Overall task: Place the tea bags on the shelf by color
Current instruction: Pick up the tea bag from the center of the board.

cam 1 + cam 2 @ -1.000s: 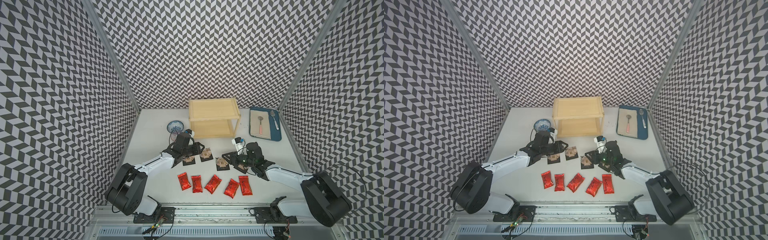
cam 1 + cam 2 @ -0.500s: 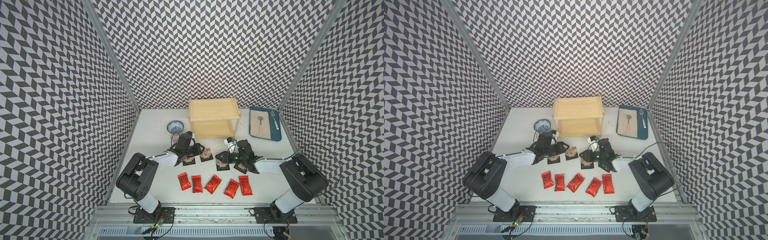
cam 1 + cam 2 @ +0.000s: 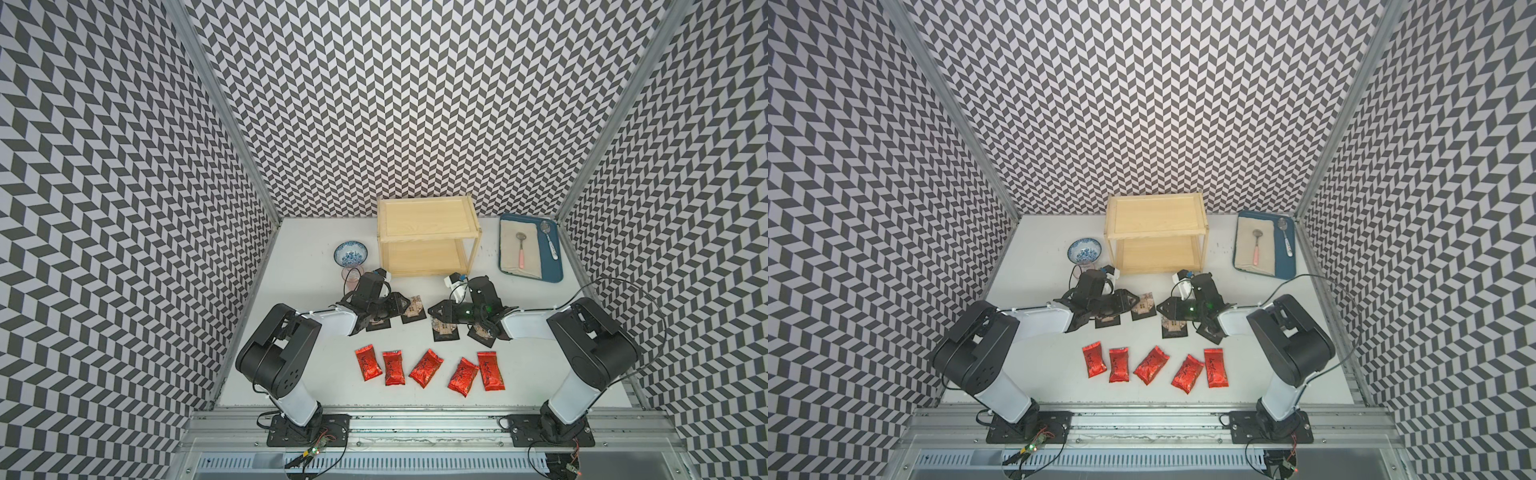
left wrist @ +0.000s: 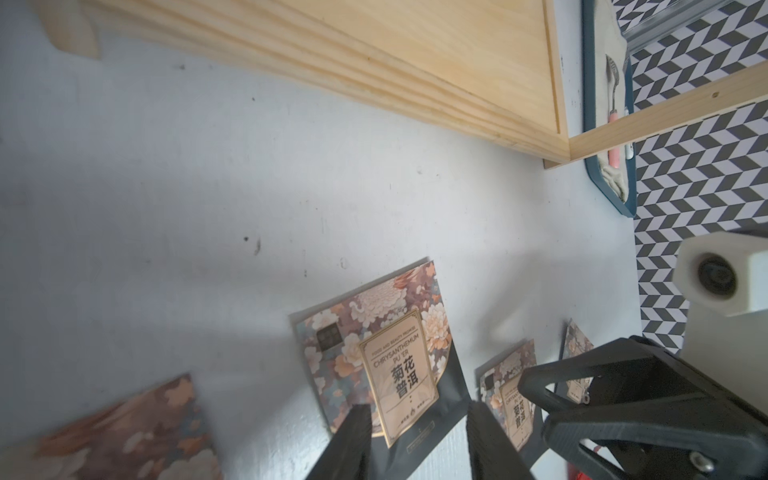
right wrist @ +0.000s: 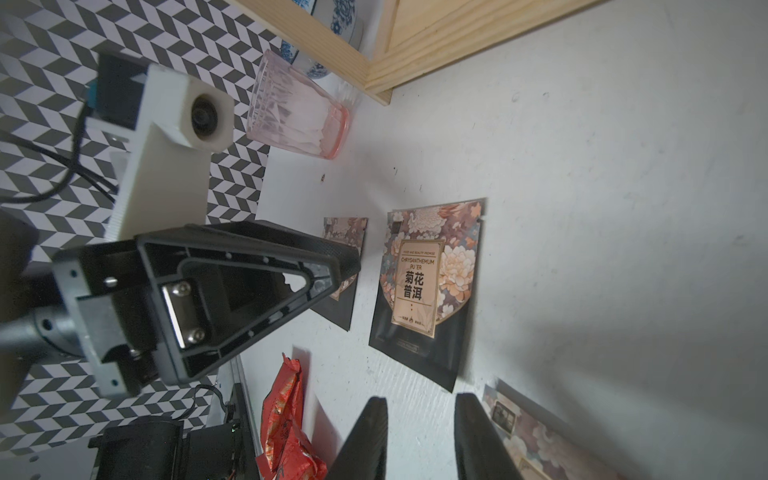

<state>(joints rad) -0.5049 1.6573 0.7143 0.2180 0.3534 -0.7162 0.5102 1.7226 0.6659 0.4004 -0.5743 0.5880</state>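
Pickup of black tea bags (image 4: 386,361): left gripper (image 4: 417,409) and right gripper (image 5: 419,399) hover low, jaws apart; next, each must pinch a bag edge.

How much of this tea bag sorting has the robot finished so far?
Nothing done yet: the shelf is bare on both tiers. In hand: the left gripper and right gripper hang open, low over the black tea bags, holding nothing. Left: all four black and the five red tea bags.
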